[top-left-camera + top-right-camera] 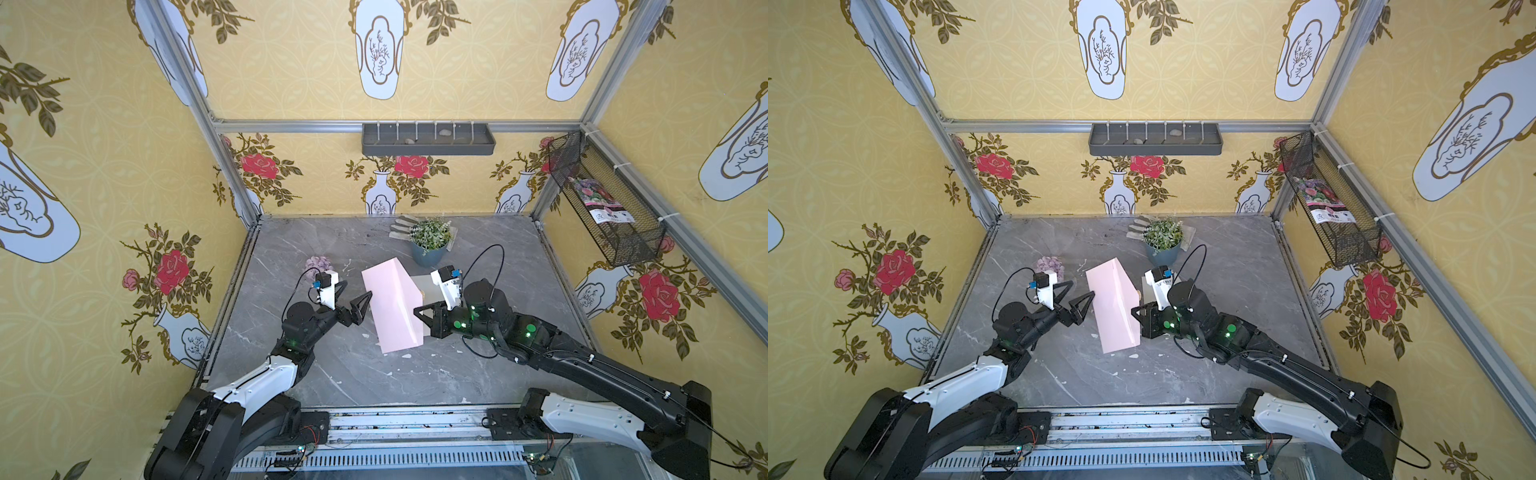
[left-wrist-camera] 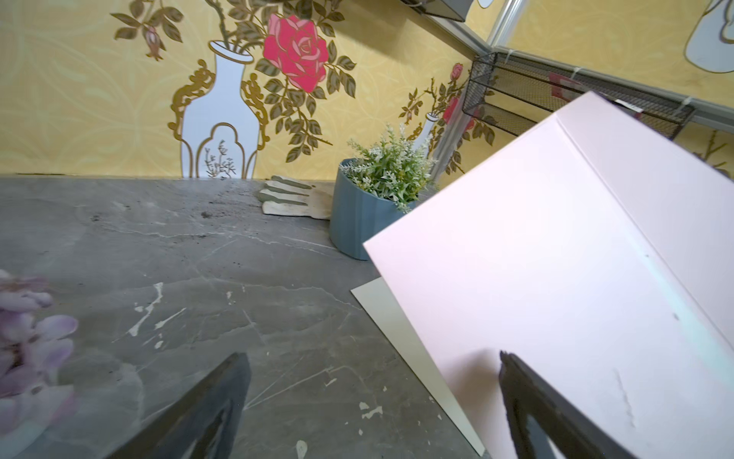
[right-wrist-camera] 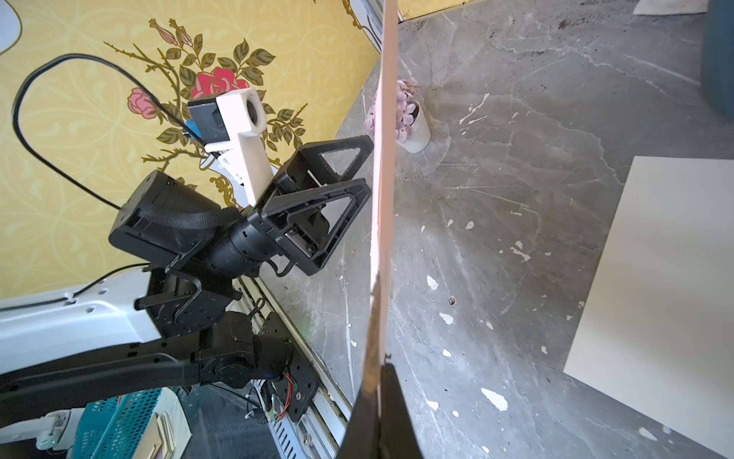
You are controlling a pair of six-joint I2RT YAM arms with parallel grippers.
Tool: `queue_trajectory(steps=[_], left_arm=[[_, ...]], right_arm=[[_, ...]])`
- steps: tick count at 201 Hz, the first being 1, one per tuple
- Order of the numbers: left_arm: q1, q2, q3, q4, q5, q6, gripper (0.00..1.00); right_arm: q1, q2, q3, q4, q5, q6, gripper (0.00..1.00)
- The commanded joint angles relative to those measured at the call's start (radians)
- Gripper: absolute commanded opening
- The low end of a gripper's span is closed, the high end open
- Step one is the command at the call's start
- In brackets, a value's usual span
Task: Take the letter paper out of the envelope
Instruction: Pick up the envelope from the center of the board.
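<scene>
My right gripper (image 1: 417,311) (image 1: 1136,311) holds the pink envelope (image 1: 392,307) (image 1: 1113,307) up off the table by its right edge. In the right wrist view the envelope (image 3: 384,159) shows edge-on, with the right gripper (image 3: 377,369) shut on it. A cream letter paper (image 3: 655,278) (image 2: 401,326) (image 1: 420,280) lies flat on the table, behind and to the right of the envelope and apart from it. My left gripper (image 1: 357,289) (image 1: 1084,288) (image 2: 373,355) stands open at the envelope's left face (image 2: 556,258), with nothing between its fingers.
A blue pot with a green plant (image 1: 430,245) and a work glove (image 1: 401,226) stand at the back. A small white pot of purple flowers (image 1: 318,264) sits behind the left gripper. A mesh basket (image 1: 602,199) hangs on the right wall, a grey shelf (image 1: 428,139) on the back wall.
</scene>
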Motion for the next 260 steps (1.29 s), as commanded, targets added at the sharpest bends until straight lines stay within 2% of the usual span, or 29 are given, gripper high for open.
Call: queue_trajectory(steps=[1, 27, 73, 107, 260], left_arm=[[0.008, 0.032, 0.008, 0.110, 0.166, -0.034, 0.99], [0.009, 0.041, 0.013, 0.135, 0.226, -0.034, 0.99], [0.013, 0.042, 0.017, 0.143, 0.249, -0.033, 0.99], [0.013, 0.054, 0.030, 0.154, 0.299, -0.047, 1.00], [0.010, 0.068, 0.051, 0.157, 0.358, -0.060, 0.98]], right_arm=[[0.004, -0.011, -0.016, 0.042, 0.019, -0.054, 0.00], [0.004, -0.059, -0.084, 0.108, 0.035, -0.111, 0.00], [0.004, -0.135, -0.137, 0.202, -0.007, -0.184, 0.00], [0.004, -0.115, -0.141, 0.216, -0.019, -0.191, 0.00], [0.004, -0.056, -0.168, 0.365, -0.059, -0.222, 0.00]])
